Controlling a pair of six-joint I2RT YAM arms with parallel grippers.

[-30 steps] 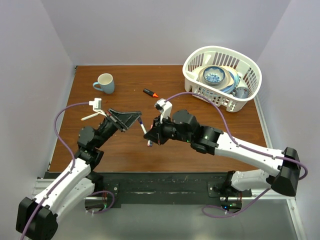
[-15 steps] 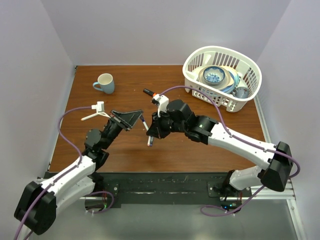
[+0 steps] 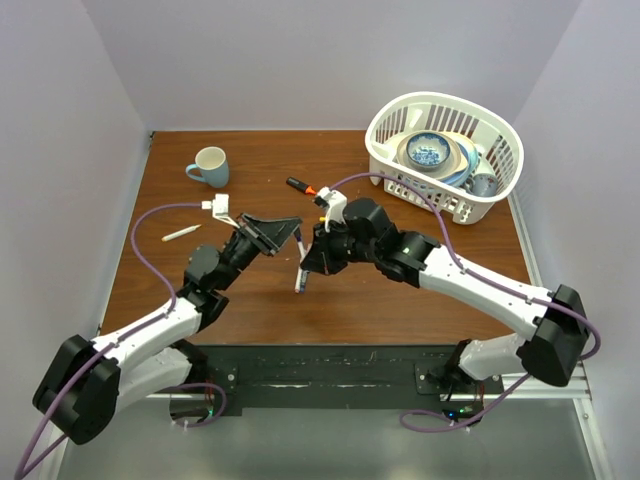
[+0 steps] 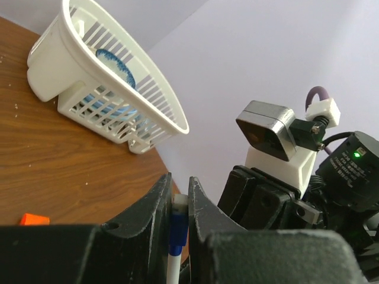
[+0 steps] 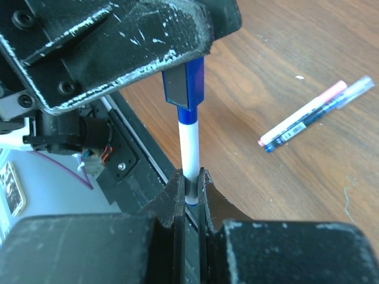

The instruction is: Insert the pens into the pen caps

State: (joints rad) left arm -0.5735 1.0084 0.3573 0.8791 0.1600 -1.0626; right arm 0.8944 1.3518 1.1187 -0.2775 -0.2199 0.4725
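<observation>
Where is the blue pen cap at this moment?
In the right wrist view, the blue cap is at top centre, held by the left end effector directly above the white pen, which the right end effector grips.

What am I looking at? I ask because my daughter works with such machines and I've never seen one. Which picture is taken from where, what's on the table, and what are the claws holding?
These are two robot arms bolted at the near edge of a wooden table, each ending in a two-finger gripper. The wide picture looks down from above; the other two come from cameras on the wrists. On the table sit a mug, a white basket of dishes, an orange-tipped marker and two loose pens. The left gripper pinches a blue cap; the right gripper pinches a white pen whose end meets that cap.
</observation>
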